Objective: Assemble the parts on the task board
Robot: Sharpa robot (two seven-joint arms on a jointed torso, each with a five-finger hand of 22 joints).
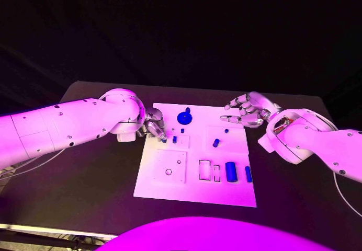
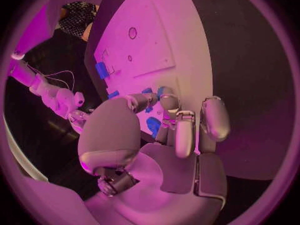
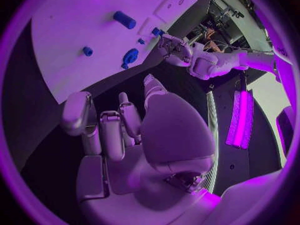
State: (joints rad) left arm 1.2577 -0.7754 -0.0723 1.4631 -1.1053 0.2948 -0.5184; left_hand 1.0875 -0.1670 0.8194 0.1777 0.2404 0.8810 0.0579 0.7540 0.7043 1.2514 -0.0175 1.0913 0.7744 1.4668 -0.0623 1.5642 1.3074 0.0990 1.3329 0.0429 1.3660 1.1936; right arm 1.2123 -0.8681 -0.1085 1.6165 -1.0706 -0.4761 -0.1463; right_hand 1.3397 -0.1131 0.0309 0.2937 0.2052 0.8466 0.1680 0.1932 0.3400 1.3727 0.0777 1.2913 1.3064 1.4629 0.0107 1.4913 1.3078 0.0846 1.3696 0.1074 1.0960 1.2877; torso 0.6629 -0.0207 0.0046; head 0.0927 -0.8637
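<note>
The white task board [image 1: 198,183] lies mid-table with blue parts on it: a round knob piece [image 1: 185,117], a small peg [image 1: 216,142] and a cylinder [image 1: 230,171]. My left hand [image 1: 155,128] hovers over the board's far left edge with its fingers curled. Its thumb and a fingertip [image 2: 169,98] come together right by two small blue parts [image 2: 149,91]; whether they pinch one is hidden. My right hand [image 1: 246,111] hangs above the board's far right corner, fingers apart and nothing in it. The right wrist view looks across the knob piece [image 3: 130,57] to the left hand [image 3: 175,49].
A raised square plate with a round hole [image 1: 170,167] and two narrow slots [image 1: 209,170] sit on the board's near half. A second blue cylinder [image 1: 248,173] lies beside the first. Black table [image 1: 83,183] surrounds the board on all sides.
</note>
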